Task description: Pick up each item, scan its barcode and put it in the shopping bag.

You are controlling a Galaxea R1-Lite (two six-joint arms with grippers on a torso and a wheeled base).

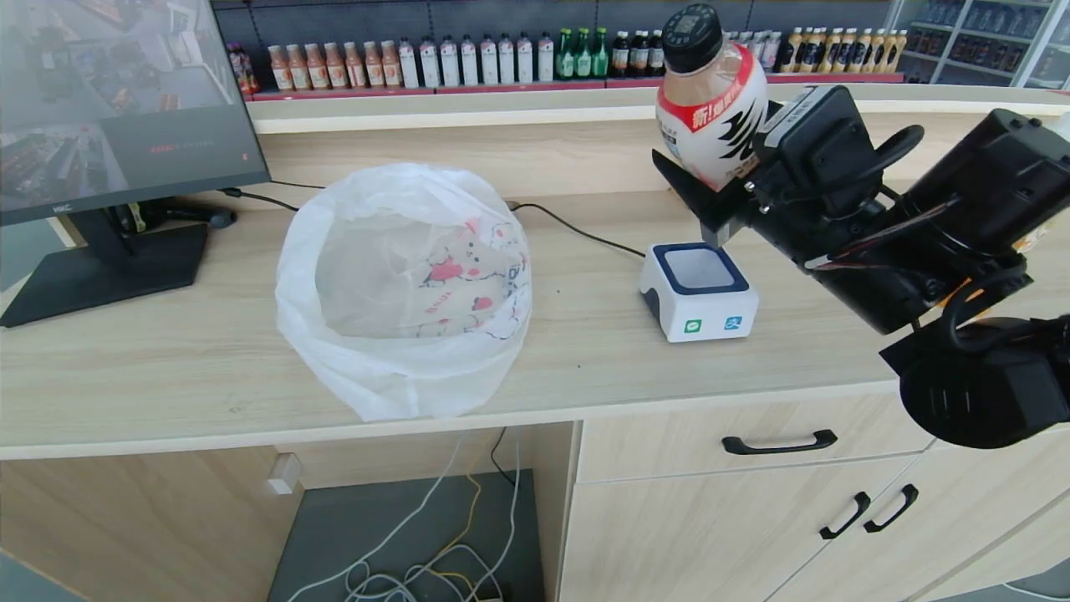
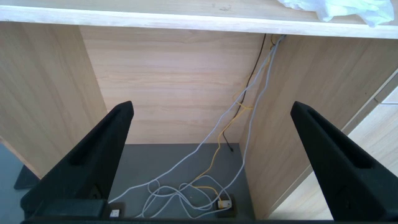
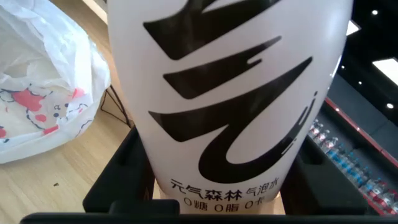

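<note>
Nearest us, at about the height of the pale wooden counter (image 1: 167, 368) top, our left gripper (image 2: 211, 106) hangs with its fingers spread wide and nothing between them. On the counter, the thin white plastic shopping bag (image 1: 405, 284) stands with its mouth open. Apart from it, to its right, sits the small white box scanner (image 1: 700, 288), its dark window facing up. Just above and behind the scanner, our right gripper (image 1: 710, 188) is clamped on the lower body of the white plastic drink bottle (image 1: 710, 100), which is slightly tilted with its black cap uppermost. We judge the bottle full and fairly heavy. It looks stiff enough to squeeze, though its glossy sleeve may slip, so the lower body seems the best place to hold it. Farthest off, rows of shelved bottles (image 1: 535, 58) line the wall.
</note>
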